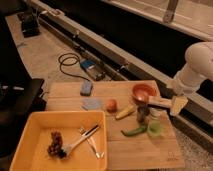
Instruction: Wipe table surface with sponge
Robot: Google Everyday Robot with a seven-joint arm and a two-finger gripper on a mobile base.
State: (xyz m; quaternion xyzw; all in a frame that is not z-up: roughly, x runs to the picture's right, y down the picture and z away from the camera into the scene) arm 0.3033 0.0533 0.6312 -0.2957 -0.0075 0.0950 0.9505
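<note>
Nearest, a yellow tray (37,127) covers the counter's (145,150) front-left corner. Behind it lie a grey-blue cloth (92,103) and an orange fruit (111,105). The end effector (172,104) is at the right edge, near 1 red bowl (144,91); I cannot tell its grip state. The blue sponge (86,88) rests at the far edge, well apart from it.
</note>
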